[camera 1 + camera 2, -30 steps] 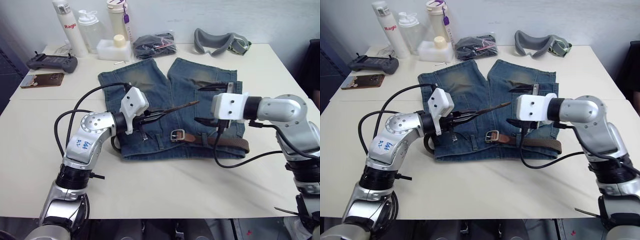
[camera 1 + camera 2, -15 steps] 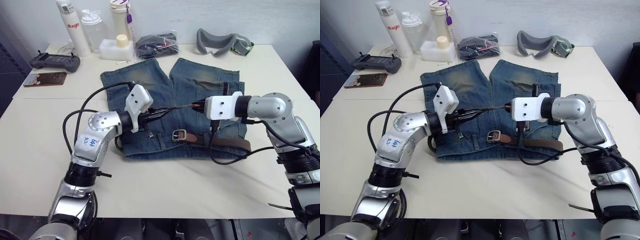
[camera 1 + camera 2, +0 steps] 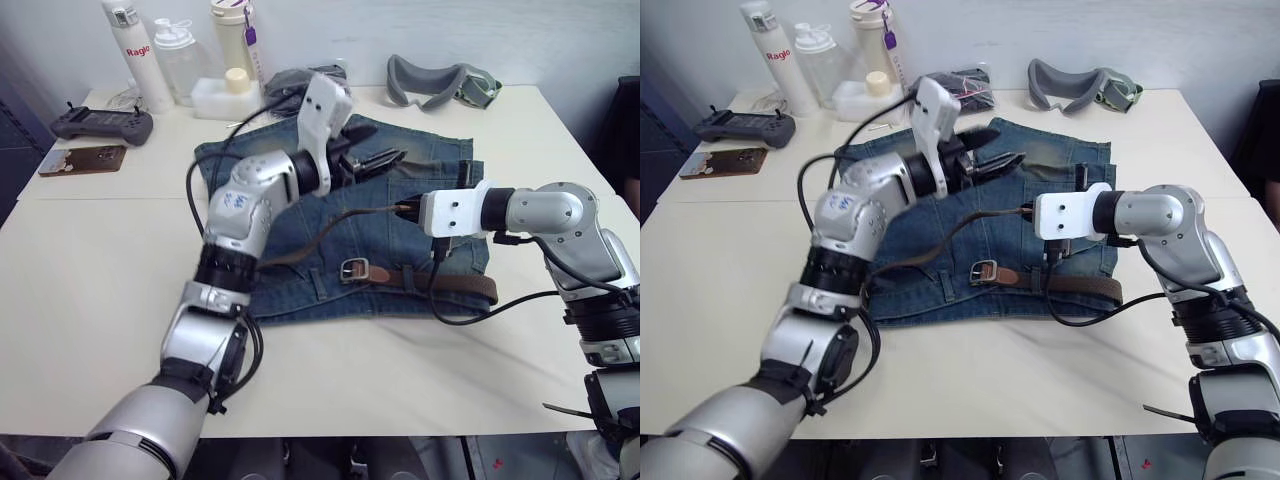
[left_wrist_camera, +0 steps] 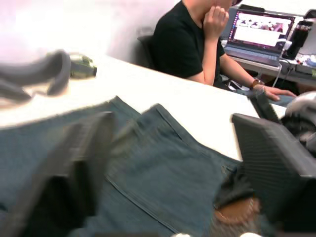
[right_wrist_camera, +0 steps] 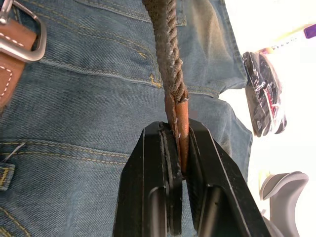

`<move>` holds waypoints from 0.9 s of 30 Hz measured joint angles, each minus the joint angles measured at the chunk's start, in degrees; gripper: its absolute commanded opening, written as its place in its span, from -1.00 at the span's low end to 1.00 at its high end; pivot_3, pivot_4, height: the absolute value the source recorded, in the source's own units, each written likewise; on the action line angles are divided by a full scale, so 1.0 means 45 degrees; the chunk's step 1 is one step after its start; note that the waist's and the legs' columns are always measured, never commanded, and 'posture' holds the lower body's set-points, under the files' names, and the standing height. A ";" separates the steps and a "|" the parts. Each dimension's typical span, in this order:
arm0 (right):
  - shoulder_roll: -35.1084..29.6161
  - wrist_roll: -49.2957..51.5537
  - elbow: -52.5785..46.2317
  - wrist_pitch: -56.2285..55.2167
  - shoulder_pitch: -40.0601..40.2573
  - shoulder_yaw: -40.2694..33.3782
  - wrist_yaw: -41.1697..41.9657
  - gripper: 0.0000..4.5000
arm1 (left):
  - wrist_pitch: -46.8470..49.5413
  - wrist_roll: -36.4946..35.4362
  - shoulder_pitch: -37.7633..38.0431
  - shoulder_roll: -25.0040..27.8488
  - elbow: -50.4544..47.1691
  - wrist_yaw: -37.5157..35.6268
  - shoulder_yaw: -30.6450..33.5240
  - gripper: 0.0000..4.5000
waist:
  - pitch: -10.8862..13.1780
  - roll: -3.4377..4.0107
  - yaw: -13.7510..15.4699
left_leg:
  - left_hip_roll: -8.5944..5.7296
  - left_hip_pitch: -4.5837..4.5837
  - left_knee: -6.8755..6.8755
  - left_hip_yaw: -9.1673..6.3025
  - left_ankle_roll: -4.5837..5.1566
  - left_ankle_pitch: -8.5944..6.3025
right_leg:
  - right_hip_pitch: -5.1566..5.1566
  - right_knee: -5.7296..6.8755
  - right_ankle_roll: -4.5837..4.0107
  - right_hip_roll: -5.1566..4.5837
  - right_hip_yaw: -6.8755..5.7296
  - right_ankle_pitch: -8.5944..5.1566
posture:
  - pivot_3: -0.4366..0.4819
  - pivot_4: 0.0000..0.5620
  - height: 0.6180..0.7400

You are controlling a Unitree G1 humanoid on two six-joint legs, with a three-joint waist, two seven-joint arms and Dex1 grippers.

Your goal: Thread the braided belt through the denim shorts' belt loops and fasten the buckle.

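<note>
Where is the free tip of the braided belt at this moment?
The braided belt has its tip pinched in the right gripper, held above the middle of the denim shorts, up from the buckle on the waistband.

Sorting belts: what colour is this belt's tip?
Tan-brown leather tip on the dark-brown braided belt; right wrist view.

Silver-grey robot arms with white wrist blocks

Black cables loop beside each forearm; black ribbed fingers (image 5: 168,197) tip both grippers; blue handwriting marks the left elbow shell.

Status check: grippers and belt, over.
Right gripper shut on belt tip. Left gripper open, raised over shorts. Buckle unfastened. Nothing blocking.
</note>
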 measured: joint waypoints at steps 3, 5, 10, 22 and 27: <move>0.0195 0.0684 -0.0616 0.1072 0.0102 -0.0092 0.0230 -1.00 | -0.1208 0.0564 0.0620 0.1903 -0.0424 -0.2620 -0.1152 0.97 | 0.0004 0.0007 -0.0093 | 0.0002 0.0031 -0.0022 0.0005 -0.0024 0.0013 | 0.0014 0.0004 -0.0026 0.0000 0.0007 -0.0013 | -0.05 -0.47 -0.38; 0.0210 0.1592 -0.1697 0.2716 0.0318 -0.0306 0.0595 -1.00 | -0.1341 0.0902 0.1745 0.3225 -0.1194 -0.4273 -0.1978 0.97 | 0.0008 0.0015 -0.0151 | 0.0007 0.0055 -0.0035 0.0000 -0.0029 0.0015 | 0.0030 0.0007 -0.0054 -0.0003 0.0007 -0.0028 | -0.05 -0.47 -0.38; 0.0195 0.3425 -0.4290 0.7562 0.0764 -0.0441 0.0909 -1.00 | 0.2393 -0.0107 0.2739 0.3547 -0.3691 -0.4242 -0.1818 0.97 | 0.0026 0.0006 0.0082 | 0.0002 0.0036 -0.0024 -0.0025 -0.0006 0.0004 | 0.0039 0.0002 -0.0054 -0.0031 -0.0008 -0.0027 | -0.05 -0.47 -0.38; 0.0212 0.0065 -0.4057 0.3820 0.1359 0.0640 -0.1653 -1.00 | 1.5134 -1.0158 0.1216 0.1882 -0.2944 0.2691 0.5246 0.97 | 0.0032 -0.0005 0.0021 | -0.0010 0.0022 -0.0012 -0.0040 0.0014 0.0010 | 0.0021 0.0014 0.0000 -0.0021 -0.0011 -0.0011 | -0.05 -0.47 -0.38; 0.0240 -0.2798 -0.2423 -0.0988 0.1290 0.1012 -0.4068 -1.00 | 1.5195 -1.5055 0.2798 0.4115 -0.2374 0.5372 0.5132 0.97 | 0.0033 -0.0007 -0.0020 | -0.0011 0.0023 0.0017 -0.0039 0.0006 0.0010 | 0.0027 0.0023 0.0000 -0.0025 -0.0007 -0.0012 | -0.05 -0.47 -0.38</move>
